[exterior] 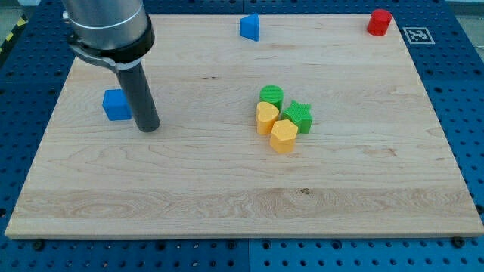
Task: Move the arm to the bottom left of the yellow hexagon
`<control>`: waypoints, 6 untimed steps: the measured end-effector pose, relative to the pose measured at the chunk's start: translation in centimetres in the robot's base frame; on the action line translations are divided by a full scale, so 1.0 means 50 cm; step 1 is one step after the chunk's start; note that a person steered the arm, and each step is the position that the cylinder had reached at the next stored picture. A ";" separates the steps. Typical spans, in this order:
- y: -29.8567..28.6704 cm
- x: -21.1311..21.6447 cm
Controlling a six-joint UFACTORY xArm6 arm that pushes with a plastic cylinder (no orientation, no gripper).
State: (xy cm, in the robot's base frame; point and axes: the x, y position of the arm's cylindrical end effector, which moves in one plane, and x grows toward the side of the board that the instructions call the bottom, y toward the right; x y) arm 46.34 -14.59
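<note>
The yellow hexagon point(283, 136) sits near the middle of the wooden board point(227, 189). It touches a yellow heart point(266, 118) at its upper left and a green star point(299, 115) at its upper right. A green cylinder point(271, 96) sits just above those. My tip point(148, 126) rests on the board far to the view's left of the hexagon, at about the same height as it. The tip stands right next to a blue cube point(116, 105), on the cube's lower right side.
A blue triangular block point(250, 26) lies at the view's top centre. A red cylinder point(379, 22) stands at the top right corner. The board's edges border a blue perforated table point(461, 91).
</note>
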 end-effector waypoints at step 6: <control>0.340 0.112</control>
